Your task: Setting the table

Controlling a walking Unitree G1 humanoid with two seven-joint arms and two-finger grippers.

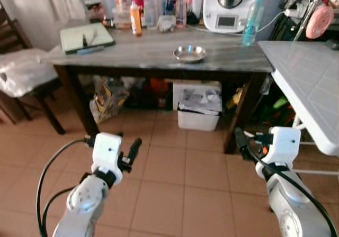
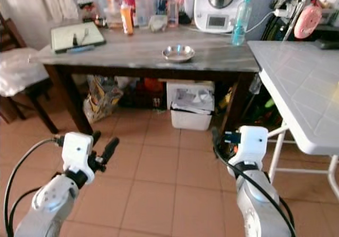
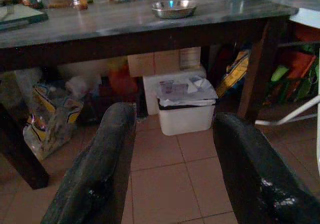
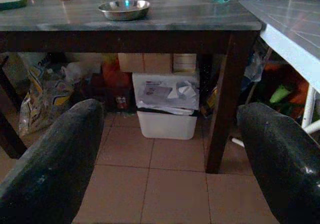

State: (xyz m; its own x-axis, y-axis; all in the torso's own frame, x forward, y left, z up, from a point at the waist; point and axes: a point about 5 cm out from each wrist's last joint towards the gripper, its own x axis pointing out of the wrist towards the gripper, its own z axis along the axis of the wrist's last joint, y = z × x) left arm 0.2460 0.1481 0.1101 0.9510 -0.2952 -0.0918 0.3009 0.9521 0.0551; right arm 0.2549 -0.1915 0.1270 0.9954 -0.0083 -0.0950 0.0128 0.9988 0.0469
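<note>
We're standing on a terracotta tile floor [image 1: 175, 189] facing a long table [image 1: 159, 54] with a grey marbled top and dark wood legs. Our left gripper [image 3: 172, 169] sits low at about 7 o'clock, its matte black rubbery fingers [image 3: 100, 169] spread apart and holding nothing. Our right gripper [image 4: 170, 159] is down at 5 o'clock, jaws also wide apart and empty, over the tiles. Out ahead at 12 o'clock, a small round shiny metal bowl [image 1: 189, 53] sits on the tabletop near its front edge. At 10 o'clock on the same top there's a flat pale green cutting board [image 1: 86, 37]. Behind the bowl is a row of plastic bottles [image 1: 136, 17], a clear blue-tinted water bottle [image 1: 251, 21] and a white kitchen machine [image 1: 226, 7]. Under the table sits a white rectangular bin [image 1: 199, 110]. A white tiled table [image 1: 312, 83] sits at 2 o'clock.
</note>
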